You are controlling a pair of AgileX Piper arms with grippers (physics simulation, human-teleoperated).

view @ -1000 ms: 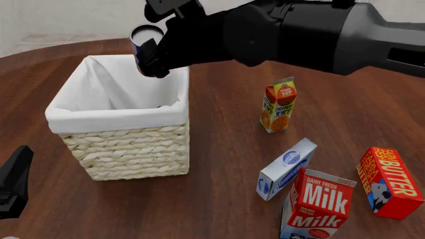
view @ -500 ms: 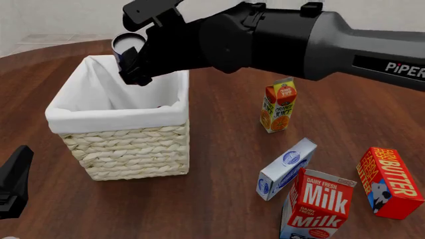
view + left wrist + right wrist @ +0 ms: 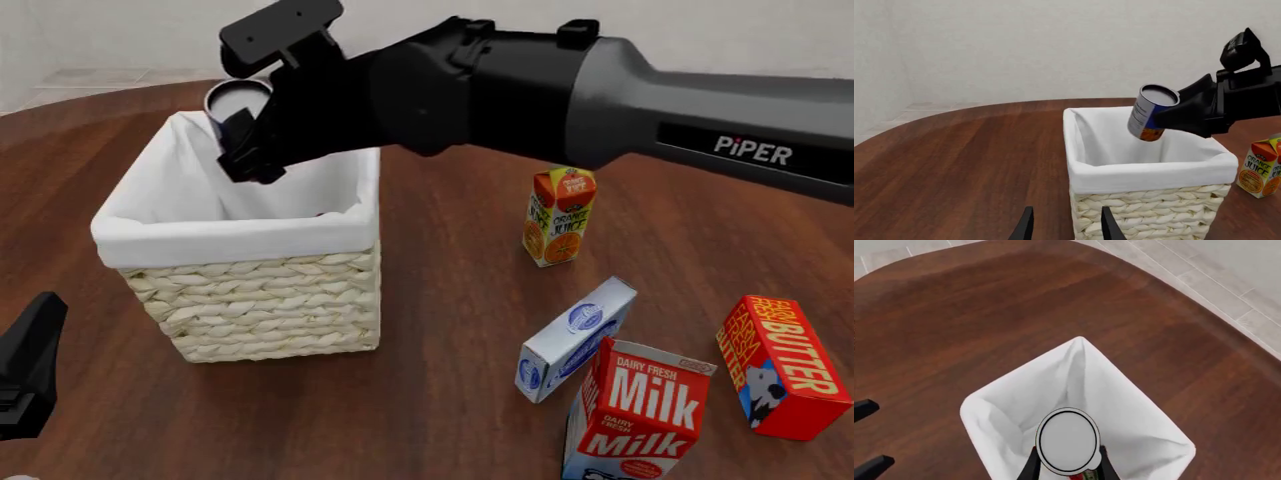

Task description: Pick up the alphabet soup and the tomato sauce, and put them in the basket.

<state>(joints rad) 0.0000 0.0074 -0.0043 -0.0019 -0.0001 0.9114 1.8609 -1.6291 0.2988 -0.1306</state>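
Observation:
The alphabet soup [image 3: 234, 108], a can with a white and blue label and an orange lower band [image 3: 1150, 113], hangs tilted over the open top of the basket [image 3: 240, 300]. My right gripper [image 3: 251, 140] is shut on it, and the right wrist view looks straight down on its silver lid [image 3: 1067, 441] above the white lining [image 3: 1134, 415]. A red and green bit low inside the basket [image 3: 1083, 475] may be the tomato sauce; I cannot tell. My left gripper [image 3: 1066, 229] stands open and empty, low at the table's near left, in front of the basket [image 3: 1154, 200].
To the right of the basket are an orange juice carton [image 3: 559, 215], a blue and white box lying flat [image 3: 577, 338], a milk carton [image 3: 638, 410] and a red butter box [image 3: 782, 366]. The right arm [image 3: 561, 90] spans the table above them.
My right gripper has carried the can leftward, from the basket's far right corner to above its far left part. The left arm has not moved.

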